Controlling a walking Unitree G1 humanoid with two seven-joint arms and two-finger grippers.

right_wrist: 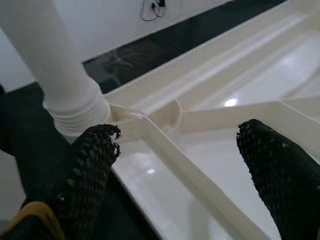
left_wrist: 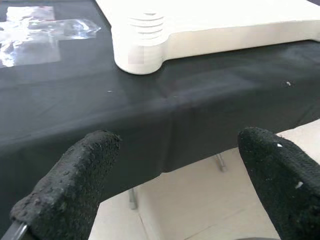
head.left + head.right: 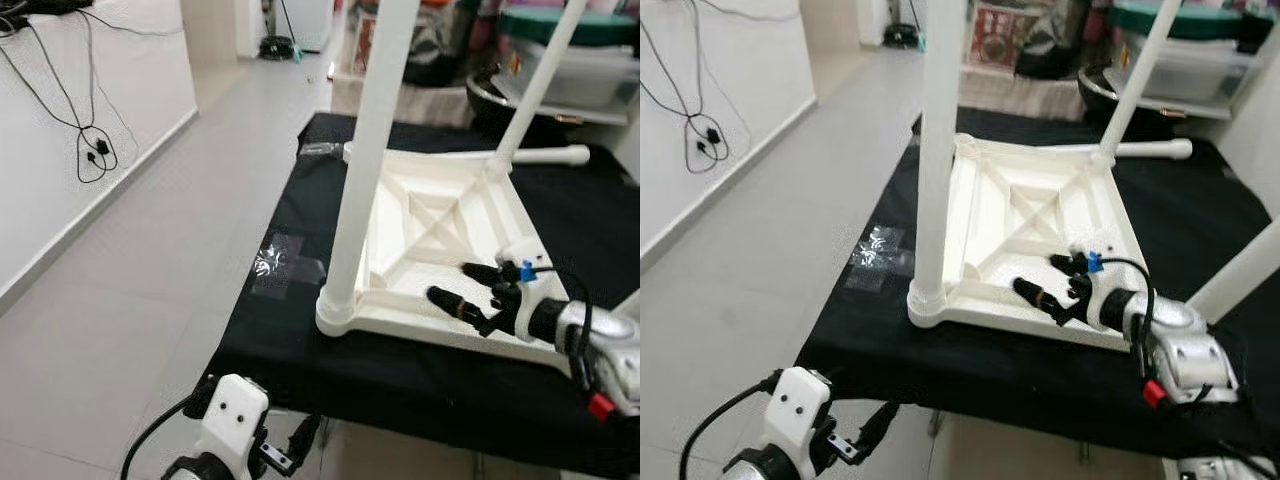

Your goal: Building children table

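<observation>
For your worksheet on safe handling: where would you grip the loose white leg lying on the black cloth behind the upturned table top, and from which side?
Grip the loose leg around its round shaft near the middle, coming down from above. It lies flat on the black cloth, so the gripper fingers should close across its width. This is a judgement from its pose.

We see a black cloth (image 3: 420,385) draped over a low surface, with a crumpled piece of clear plastic wrap (image 3: 281,265) lying near its left edge. Grey floor tiles (image 3: 150,300) run alongside it. A black cable (image 3: 90,150) dangles down the white wall (image 3: 60,190) on the left. Storage bins (image 3: 570,60) and clutter sit at the far end.
</observation>
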